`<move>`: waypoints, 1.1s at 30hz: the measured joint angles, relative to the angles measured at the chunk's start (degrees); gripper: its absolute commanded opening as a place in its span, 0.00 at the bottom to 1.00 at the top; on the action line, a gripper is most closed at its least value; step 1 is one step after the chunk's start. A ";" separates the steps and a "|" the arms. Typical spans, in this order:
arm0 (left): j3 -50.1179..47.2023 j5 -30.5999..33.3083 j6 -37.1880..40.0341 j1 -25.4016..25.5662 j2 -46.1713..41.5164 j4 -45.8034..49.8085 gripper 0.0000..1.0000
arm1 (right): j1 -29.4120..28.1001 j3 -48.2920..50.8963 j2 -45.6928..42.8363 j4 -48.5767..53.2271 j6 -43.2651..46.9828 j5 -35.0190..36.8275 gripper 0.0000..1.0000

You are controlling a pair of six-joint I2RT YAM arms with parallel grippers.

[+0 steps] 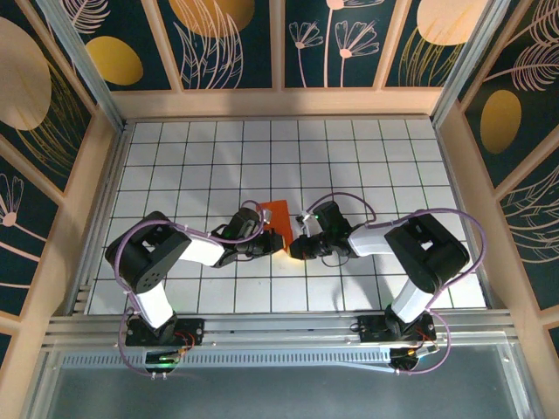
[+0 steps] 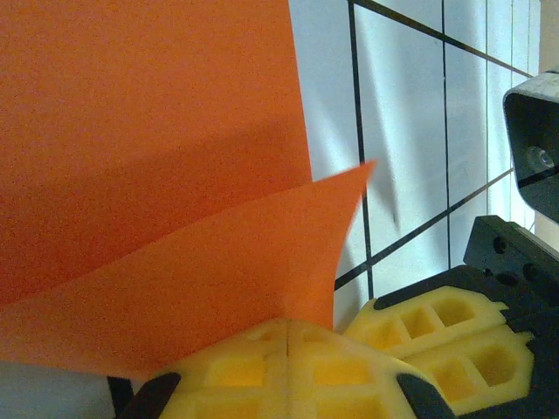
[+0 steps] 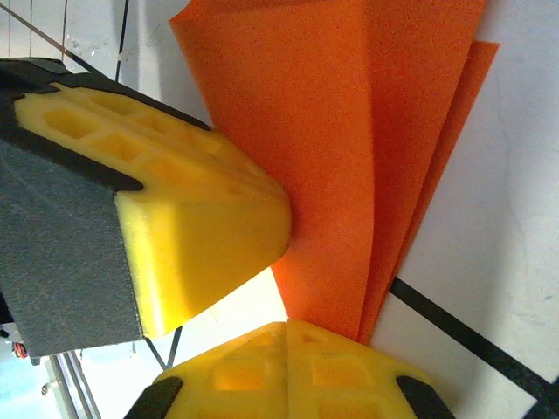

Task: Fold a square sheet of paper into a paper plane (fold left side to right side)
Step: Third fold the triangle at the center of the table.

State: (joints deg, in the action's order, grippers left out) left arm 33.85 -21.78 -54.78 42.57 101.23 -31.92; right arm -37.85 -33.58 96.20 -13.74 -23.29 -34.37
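Observation:
The square sheet of paper (image 1: 274, 214) is bright orange and folded into a narrow wedge with fanned layers (image 3: 349, 157). It lies at the middle of the grid table, its narrow end toward me. My left gripper (image 1: 278, 247) is at that end from the left, and one raised flap (image 2: 218, 262) runs into its shut tips (image 2: 288, 325). My right gripper (image 1: 295, 247) meets it from the right, shut (image 3: 288, 327), with the wedge's point going in behind its fingertips; whether it is nipped there is hidden. The left fingers (image 3: 192, 209) touch the paper's side edge.
The white grid table (image 1: 393, 166) has wooden walls at the left, back and right. A metal rail (image 1: 279, 327) runs along the near edge by the arm bases. The right arm's fingers (image 2: 437, 327) and its wrist camera housing (image 2: 537, 157) are close beside my left gripper.

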 measured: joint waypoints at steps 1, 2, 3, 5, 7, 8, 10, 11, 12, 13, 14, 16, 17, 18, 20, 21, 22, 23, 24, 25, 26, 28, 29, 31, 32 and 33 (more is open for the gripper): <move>0.04 0.15 -0.09 0.00 0.04 0.02 0.02 | 0.00 -0.07 0.04 0.15 0.00 -0.02 0.00; 0.11 0.31 -0.26 0.07 0.09 0.04 0.02 | 0.00 -0.07 0.09 0.17 0.00 -0.02 0.00; 0.15 0.46 -0.44 0.13 0.15 0.04 0.02 | 0.00 -0.07 0.09 0.20 0.00 -0.02 0.00; 0.24 0.81 -0.87 0.15 0.20 0.13 0.02 | 0.00 -0.15 0.13 0.39 0.02 0.00 0.00; 0.35 1.03 -1.09 0.20 0.20 0.44 0.02 | 0.00 -0.24 0.13 0.59 0.02 0.00 0.00; 0.39 1.11 -1.14 0.22 0.20 0.48 0.02 | 0.00 -0.35 0.15 0.68 0.04 0.02 0.00; 0.48 1.25 -1.31 0.22 0.20 0.72 0.02 | 0.00 -0.48 0.22 0.98 0.07 0.00 0.00; 0.50 1.25 -1.33 0.20 0.20 0.81 0.02 | 0.00 -0.55 0.24 1.09 0.07 0.00 0.00; 0.57 1.25 -1.44 0.20 0.20 0.94 0.02 | 0.00 -0.55 0.24 1.14 0.09 0.02 0.00; 0.63 1.22 -1.44 0.13 0.20 1.09 0.02 | 0.00 -0.55 0.24 1.20 0.17 0.02 0.00; 0.68 1.16 -1.46 0.04 0.20 1.25 0.02 | 0.00 -0.55 0.24 1.22 0.22 0.02 0.00; 0.74 0.83 -1.42 -0.31 0.20 1.44 0.02 | 0.00 -0.57 0.24 1.25 0.22 0.02 0.00; 0.79 0.72 -1.38 -0.72 0.20 1.57 0.02 | 0.00 -0.57 0.24 1.25 0.22 0.02 0.00; 0.81 0.55 -1.25 -1.18 0.20 1.66 0.02 | 0.00 -0.57 0.24 1.25 0.22 0.02 0.00; 0.83 0.11 -0.96 -2.78 0.20 1.75 0.02 | 0.00 -0.63 0.24 1.31 0.22 0.02 0.00; 0.83 -0.04 -0.79 -3.63 0.20 1.75 0.02 | 0.00 -0.66 0.24 1.38 0.22 0.00 0.00; 0.83 -0.17 -0.57 -4.61 0.20 1.75 0.02 | 0.00 -0.66 0.24 1.46 0.22 0.02 0.00; 0.81 -0.28 -0.31 -5.57 0.20 1.77 0.02 | 0.00 -0.66 0.24 1.46 0.22 0.02 0.00; 0.81 -0.31 0.07 -6.62 0.24 1.77 0.02 | 0.00 -0.66 0.24 1.49 0.22 0.02 0.00; 0.81 -0.52 0.37 -7.56 0.31 1.73 0.02 | 0.00 -0.68 0.26 1.49 0.22 0.02 0.00; 0.81 -0.79 0.70 -8.33 0.37 1.73 0.02 | 0.00 -0.68 0.28 1.49 0.22 0.02 0.00; 0.81 -1.62 1.46 -9.86 0.46 1.73 0.02 | 0.00 -0.74 0.31 1.53 0.22 0.00 0.00; 0.81 -1.92 1.84 -10.51 0.52 1.73 0.02 | 0.00 -0.76 0.31 1.60 0.22 0.00 0.00; 0.81 -2.71 2.45 -11.93 0.63 1.70 0.02 | 0.00 -0.76 0.31 1.64 0.22 0.02 0.00; 0.79 -2.97 2.71 -12.63 0.63 1.68 0.02 | 0.00 -0.76 0.31 1.66 0.22 0.00 0.00; 0.68 -3.26 2.91 -13.35 0.63 1.62 0.02 | 0.00 -0.76 0.31 1.66 0.22 0.00 0.00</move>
State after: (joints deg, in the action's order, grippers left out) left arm 34.52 -25.04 -51.88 29.21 101.86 -30.30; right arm -37.85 -34.35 96.51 -12.08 -23.07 -34.37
